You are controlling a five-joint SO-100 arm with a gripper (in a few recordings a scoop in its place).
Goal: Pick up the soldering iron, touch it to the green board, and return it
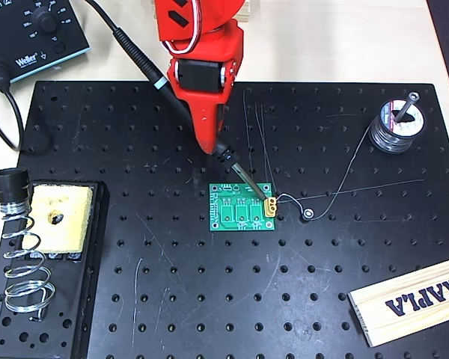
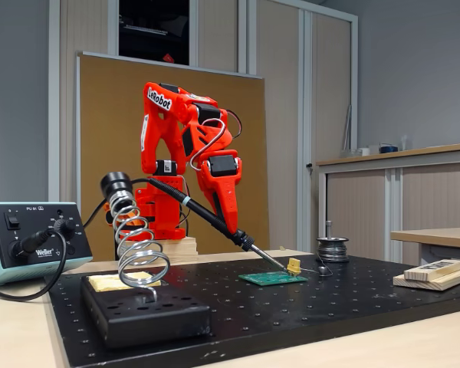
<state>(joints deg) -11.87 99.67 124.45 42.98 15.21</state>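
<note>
The soldering iron (image 1: 146,66) (image 2: 203,214) slants down across the black plate, with my red gripper (image 1: 209,142) (image 2: 231,224) shut on its lower handle just above the collar. Its thin metal tip (image 1: 256,187) (image 2: 276,264) reaches down to the right edge of the green board (image 1: 239,211) (image 2: 271,278), beside the small yellow connector (image 1: 270,207) (image 2: 294,266). The board lies flat near the middle of the plate. The iron's black cord runs up and left toward the station.
A coiled spring stand (image 1: 21,262) (image 2: 134,245) with a yellow sponge (image 1: 60,217) sits at the left. The Weller station (image 1: 30,30) (image 2: 31,241) is at the back left, a solder spool (image 1: 398,123) (image 2: 333,249) at the right with wire trailing to the board, and a wooden block (image 1: 411,299) (image 2: 437,272) at the front right.
</note>
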